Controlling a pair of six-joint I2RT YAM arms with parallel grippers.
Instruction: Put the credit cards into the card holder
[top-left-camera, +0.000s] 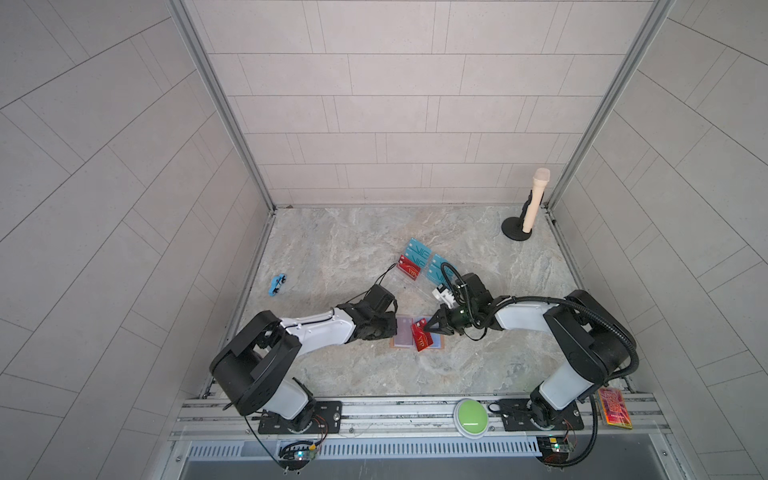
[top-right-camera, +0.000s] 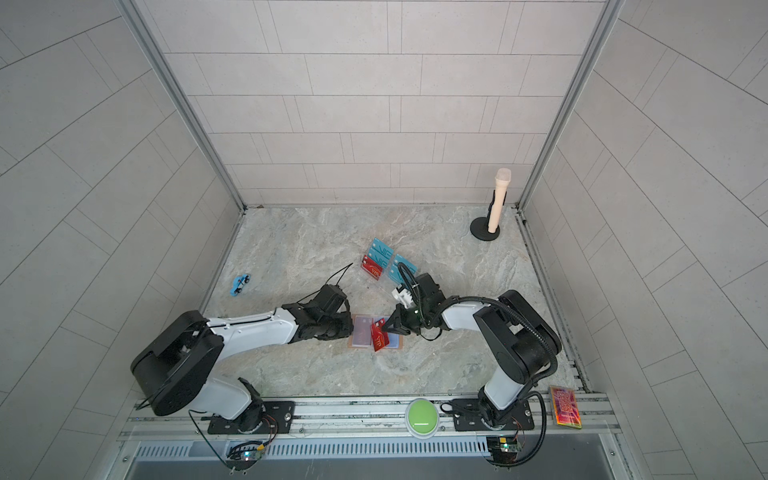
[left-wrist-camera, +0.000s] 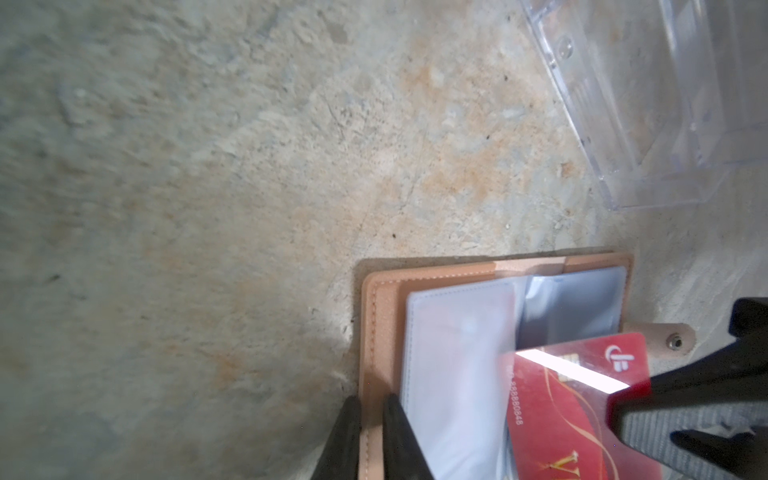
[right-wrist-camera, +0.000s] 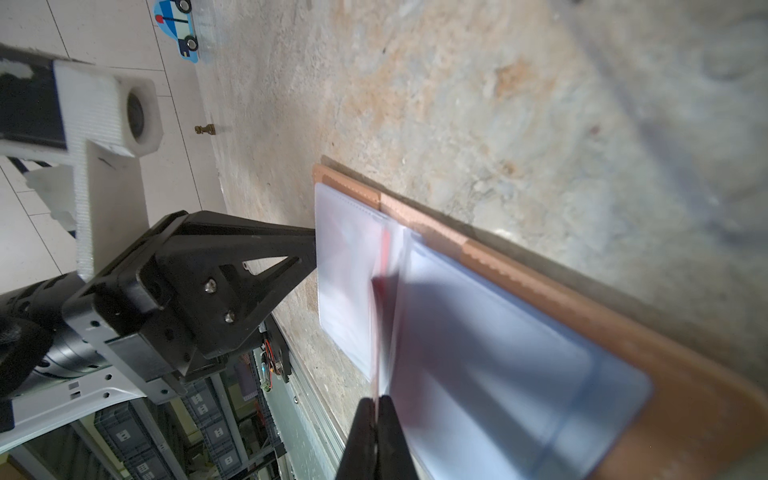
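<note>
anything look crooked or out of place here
Yes: the red card in the right gripper sits slanted across the open card holder, not square with its pockets. Nothing looks spilled or damaged.

Two robot arms, the left arm (top-left-camera: 316, 328) and the right arm (top-left-camera: 523, 318).

One card holder (top-left-camera: 401, 334).

Two red cards can be counted: a red card (top-left-camera: 422, 340) above the card holder and a second red card (top-left-camera: 405, 266) in the clear stand (top-left-camera: 415, 286), of which there is one.

Four teal cards can be made out: a teal card (top-left-camera: 417, 246), another teal card (top-left-camera: 420, 261), a third teal card (top-left-camera: 441, 259) and a fourth teal card (top-left-camera: 435, 275). They overlap and the right arm's cable crosses them, so more may be hidden.

One of each of the rest — toy car (top-left-camera: 277, 285), microphone (top-left-camera: 536, 199), green button (top-left-camera: 471, 417), patterned slab (top-left-camera: 615, 407).
</note>
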